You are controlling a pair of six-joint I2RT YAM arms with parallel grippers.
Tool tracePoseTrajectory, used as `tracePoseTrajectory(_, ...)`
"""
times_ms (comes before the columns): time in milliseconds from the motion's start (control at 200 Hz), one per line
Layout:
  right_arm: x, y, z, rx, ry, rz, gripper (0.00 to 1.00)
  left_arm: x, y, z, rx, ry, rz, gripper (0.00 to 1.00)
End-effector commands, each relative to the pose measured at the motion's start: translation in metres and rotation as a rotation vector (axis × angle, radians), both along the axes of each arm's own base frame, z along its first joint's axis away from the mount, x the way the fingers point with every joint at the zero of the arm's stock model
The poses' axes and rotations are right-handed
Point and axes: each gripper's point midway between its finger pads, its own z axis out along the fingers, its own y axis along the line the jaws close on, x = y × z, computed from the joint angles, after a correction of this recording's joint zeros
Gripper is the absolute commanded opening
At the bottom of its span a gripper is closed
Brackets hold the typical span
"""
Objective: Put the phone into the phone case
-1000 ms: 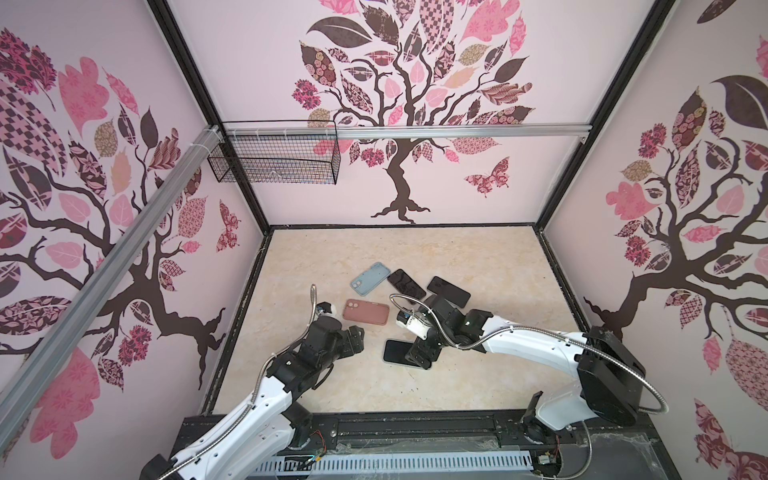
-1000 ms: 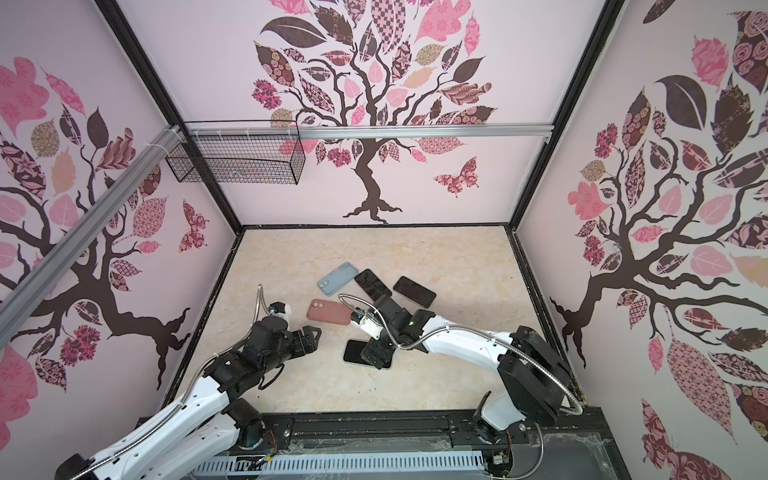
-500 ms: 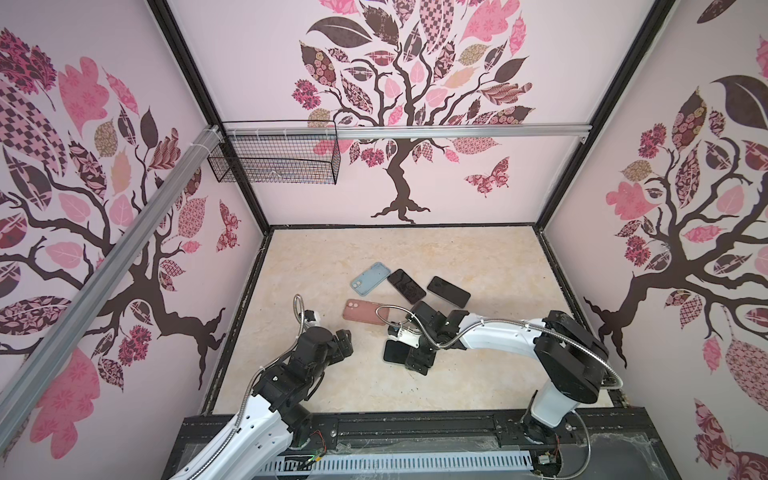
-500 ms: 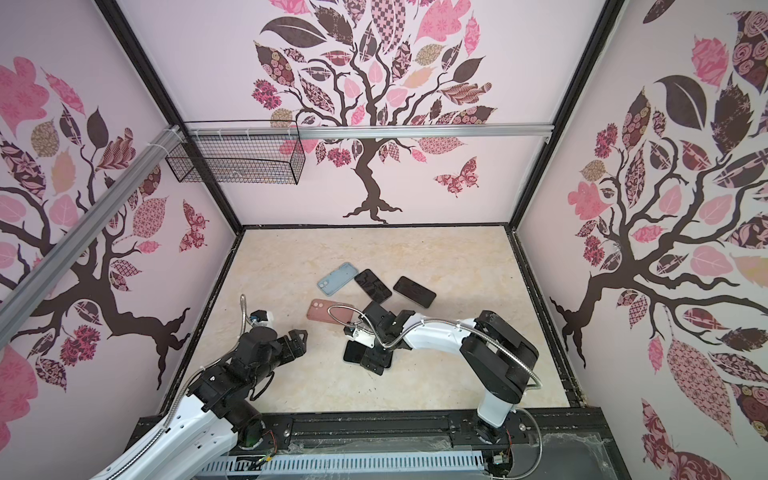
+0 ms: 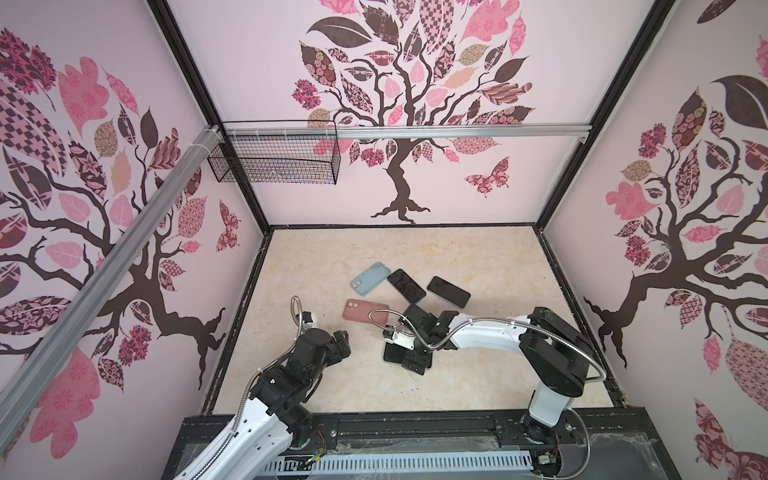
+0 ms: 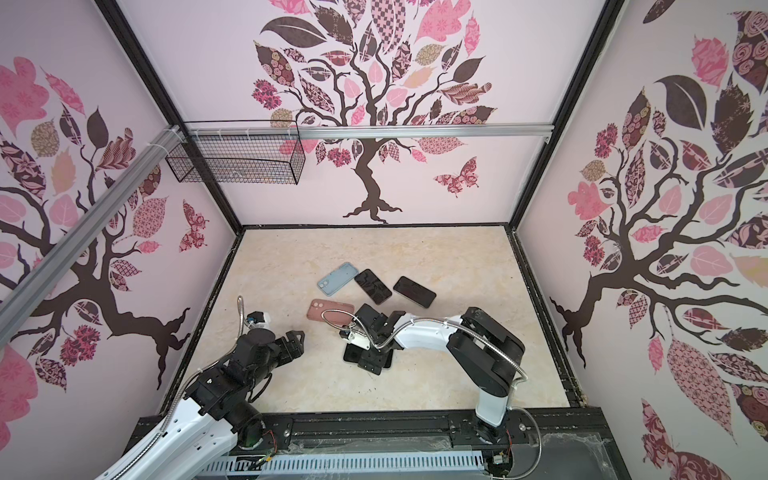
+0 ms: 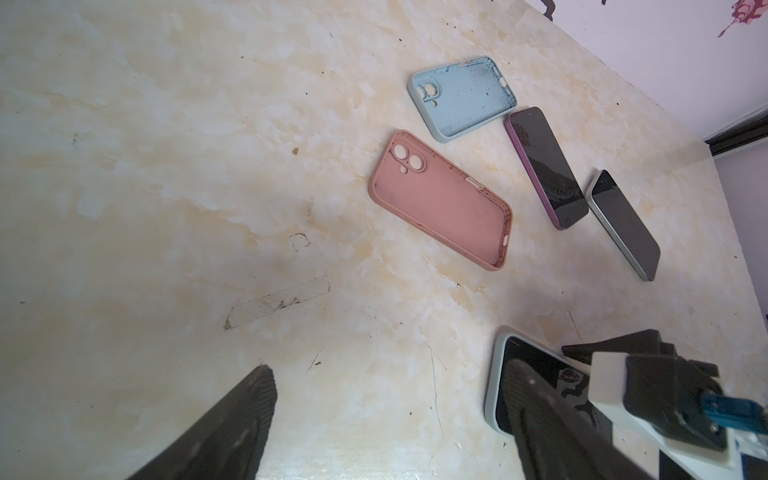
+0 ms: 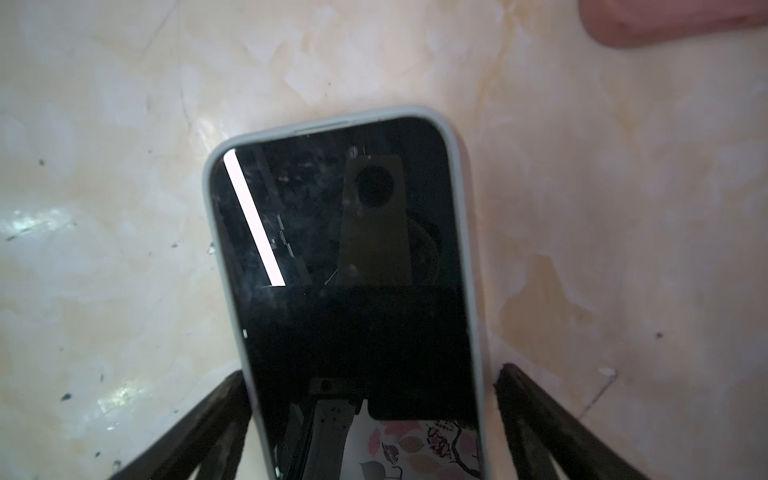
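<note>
A black phone (image 8: 345, 257) lies screen up in a pale grey phone case (image 8: 467, 249) on the table, also seen in both top views (image 5: 392, 353) (image 6: 352, 354). My right gripper (image 8: 370, 399) stands open low over its near end. One of its fingers (image 8: 216, 415) is against the case rim and a small gap separates the other side. My left gripper (image 7: 386, 415) is open over bare table to the left (image 5: 340, 340) (image 6: 296, 338) and holds nothing.
An empty pink case (image 5: 365, 311) (image 7: 440, 199) lies just beyond the right gripper. Farther back are an empty blue case (image 5: 370, 278) (image 7: 461, 97) and two bare dark phones (image 5: 406, 286) (image 5: 448, 291). A wire basket (image 5: 274, 158) hangs on the back wall.
The right arm's elbow has folded in toward the middle while its gripper stays over the cased phone, jaws slightly narrower. The left arm has drawn back a little toward the front.
</note>
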Motion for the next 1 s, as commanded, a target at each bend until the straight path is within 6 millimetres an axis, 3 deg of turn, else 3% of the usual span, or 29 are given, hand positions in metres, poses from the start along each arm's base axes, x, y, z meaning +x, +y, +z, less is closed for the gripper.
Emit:
tracePoseTrajectory(0,-0.003,-0.016,-0.019,-0.118,0.033,-0.045,0.87,-0.001,0.006,-0.005,0.031,0.001,0.012,0.89)
tracePoseTrajectory(140,-0.001,-0.02,-0.02,-0.137,0.035,-0.099,0.71,0.0,0.006,-0.004,0.036,0.003,0.007,0.89)
tracePoseTrajectory(445,0.009,-0.017,-0.003,-0.039,0.042,-0.274,0.55,0.001,0.004,0.0,0.036,-0.004,-0.002,0.89)
tracePoseTrajectory(600,0.033,-0.013,0.04,0.141,0.028,-0.39,0.39,0.001,0.001,0.002,0.031,-0.001,-0.017,0.89)
tracePoseTrajectory(680,0.052,-0.02,0.067,0.224,-0.008,-0.465,0.31,0.001,-0.001,0.003,0.034,0.004,-0.028,0.89)
tracePoseTrajectory(850,0.096,-0.053,0.115,0.306,-0.141,-0.636,0.2,0.003,-0.006,0.006,0.032,0.005,-0.05,0.89)
tracePoseTrajectory(995,0.13,-0.084,0.138,0.321,-0.239,-0.765,0.18,0.004,-0.01,0.012,0.028,-0.001,-0.071,0.89)
